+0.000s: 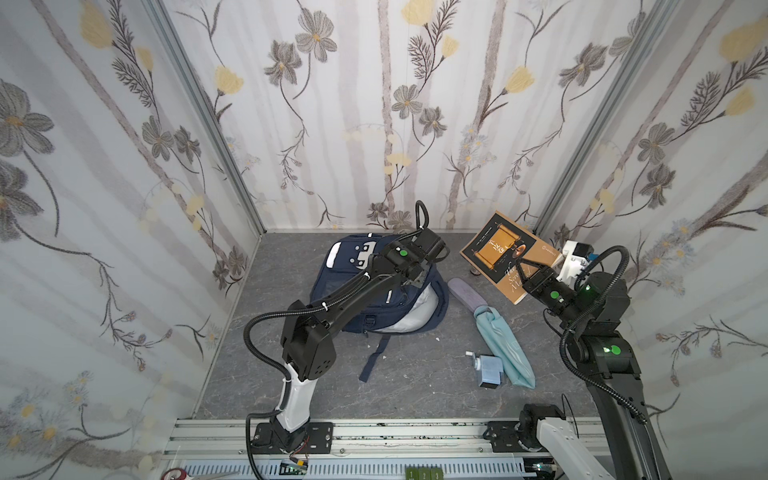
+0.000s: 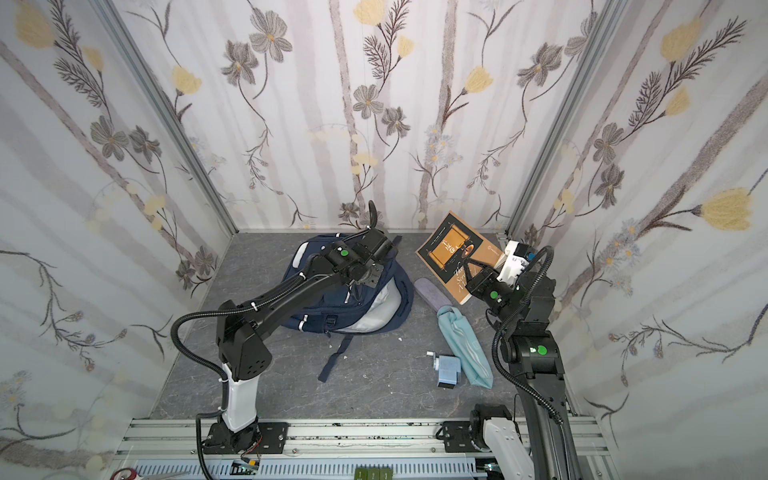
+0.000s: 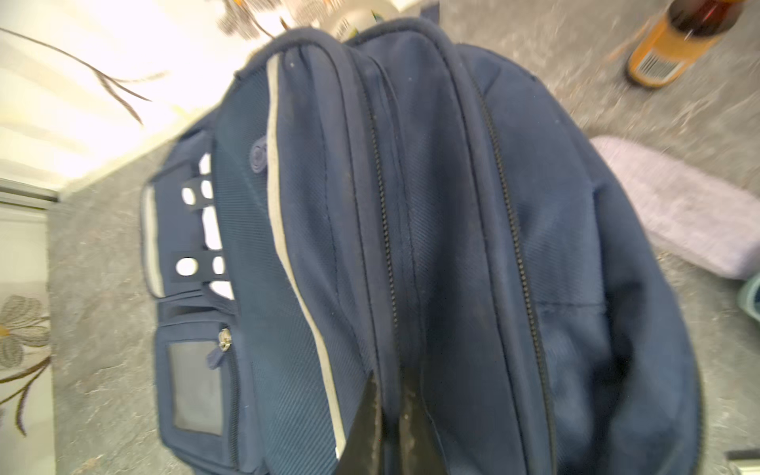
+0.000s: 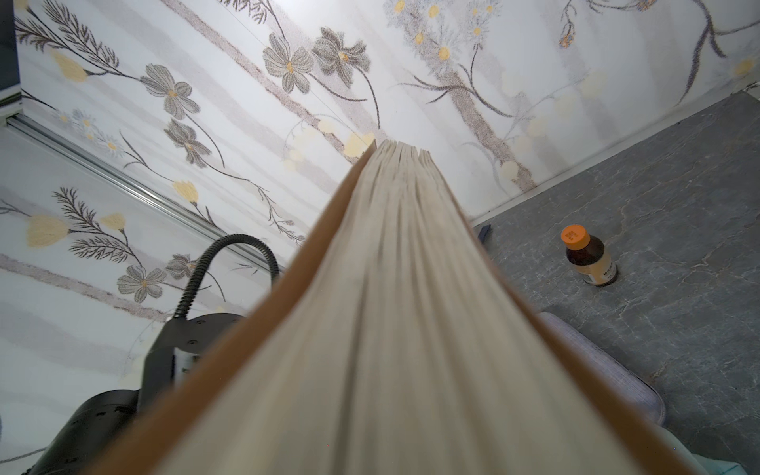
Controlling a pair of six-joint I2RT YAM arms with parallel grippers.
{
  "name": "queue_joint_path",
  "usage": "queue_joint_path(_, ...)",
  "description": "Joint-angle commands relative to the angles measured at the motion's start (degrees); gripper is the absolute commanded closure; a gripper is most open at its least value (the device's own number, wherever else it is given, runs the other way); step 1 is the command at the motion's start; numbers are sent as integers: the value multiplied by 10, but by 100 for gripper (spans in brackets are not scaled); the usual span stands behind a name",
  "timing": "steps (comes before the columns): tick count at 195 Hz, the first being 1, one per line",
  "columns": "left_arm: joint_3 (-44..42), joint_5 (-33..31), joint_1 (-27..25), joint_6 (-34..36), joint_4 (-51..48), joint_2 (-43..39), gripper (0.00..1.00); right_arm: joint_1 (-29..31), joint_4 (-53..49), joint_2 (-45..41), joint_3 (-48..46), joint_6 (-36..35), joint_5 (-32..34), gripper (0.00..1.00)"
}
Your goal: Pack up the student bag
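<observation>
The student bag (image 1: 332, 286) lay on the grey tabletop (image 1: 415, 374) toward the back wall, left of centre, its main compartment gaping on the side nearer the right arm. It looked soft and floppy. The limp navy fabric would probably sag rather than keep a mouth open by itself, so the sensible hold was a pinch on the seam beside the zip teeth. That was where the left gripper (image 3: 390, 417) sat: jaws closed tight on a fold of fabric between the 2 zip lines, as the left wrist view showed.

The right gripper (image 1: 524, 269) was clamped on a paperback book (image 1: 494, 245), held tilted in the air to the right of the bag, page edges toward its wrist camera. The book seemed stiff enough to slide in edge-first, and light enough for 1 arm.

Inside the open compartment only pale lining (image 1: 419, 309) showed — whether anything was already packed stayed hidden. On the tabletop outside lay a lilac pencil case (image 1: 463, 293), a teal pouch (image 1: 503, 345), what looked like a blue pencil sharpener (image 1: 488, 368), and an orange-capped bottle (image 4: 588, 257) — none in the bag.
</observation>
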Motion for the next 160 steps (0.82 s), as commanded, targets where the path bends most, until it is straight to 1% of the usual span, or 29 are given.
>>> queue_joint_path(1,3,-30,2,4,22,-40,100,32,36,25,-5,17,-17,100)
queue_joint_path(18,-7,-16,8,-3,33,-68,100,81,52,53,-18,29,-14,100)
queue_joint_path(35,-28,-1,18,-26,48,-95,100,124,101,73,-49,52,-4,100)
queue_joint_path(58,-64,10,33,-58,67,-132,100,150,171,105,-98,98,-10,100)
queue_joint_path(91,-112,50,49,-90,102,-178,100,187,207,175,-104,116,-23,100)
queue_joint_path(97,-117,57,49,-94,105,-182,100,195,224,188,-123,129,-28,100)
queue_joint_path(115,-118,69,50,-103,108,-188,100,225,293,223,-135,177,-34,100)
queue_joint_path(138,-113,81,50,-113,108,-189,100,273,357,275,-129,213,-24,100)
queue_joint_path(160,-108,86,50,-118,109,-189,100,306,424,343,-116,252,-23,100)
